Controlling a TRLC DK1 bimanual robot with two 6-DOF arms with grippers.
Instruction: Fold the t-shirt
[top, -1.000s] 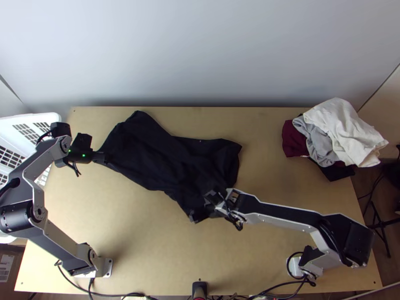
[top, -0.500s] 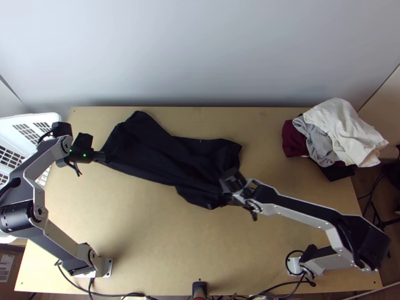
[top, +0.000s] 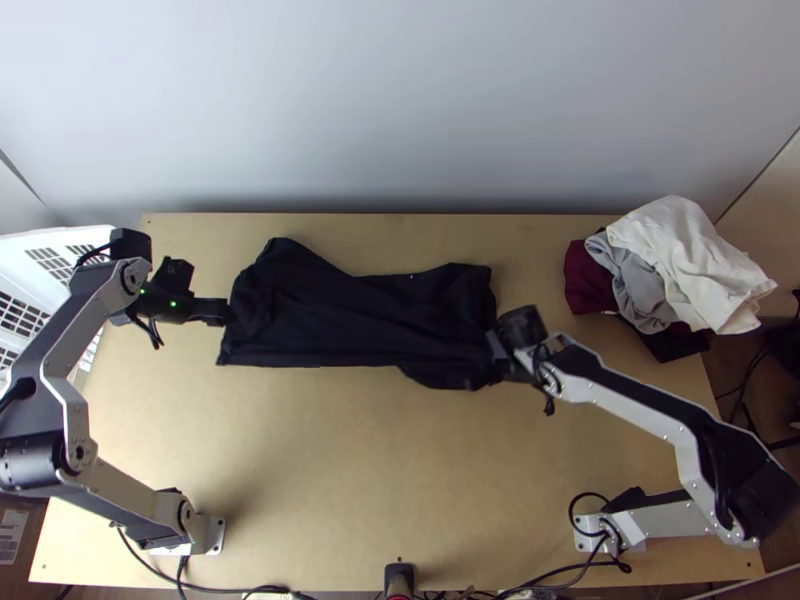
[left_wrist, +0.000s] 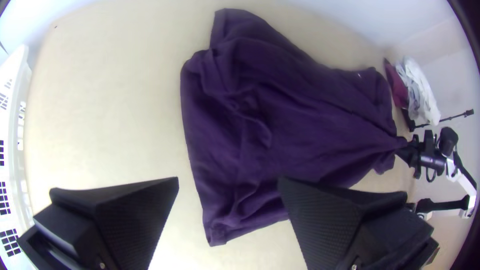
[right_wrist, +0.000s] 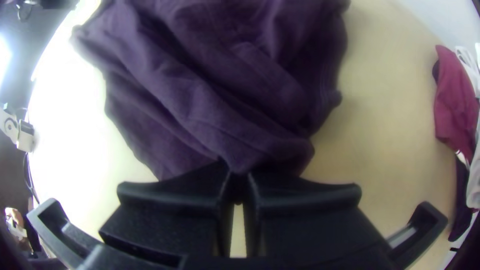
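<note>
T-shirt (top: 355, 322) is on the desk (top: 300, 480), strung out between my two tools, one end just beside the left tool (left_wrist: 228, 185), the other end in the right tool (right_wrist: 238, 176). Left tool: wide apart, nothing in it, a shirt corner showing past its tips; can't tell if it touches the cloth. Right tool: clamped on a gathered bit of shirt edge. Cloth isn't flat: folds run slantwise toward the right tool, rumples by the left one, layers unclear. Looks like the straightening stage, so early in the fold, my guess. Main risk: only the right tool has hold, so a hard pull would likely drag the whole shirt away from the left tool instead of stretching it. Small pinch too, so the cloth could slip out or bunch tighter at my right pads. If I fold with these rumples in, they'd get trapped and the edges end up crooked. Left tool closing too high would miss; too deep, it could nip several layers. Clothes pile (top: 690, 265) sits beyond the right tool, so an overlong pull that way might snag it. Basket (top: 30, 275) is behind the left tool, tight for backing up.
</note>
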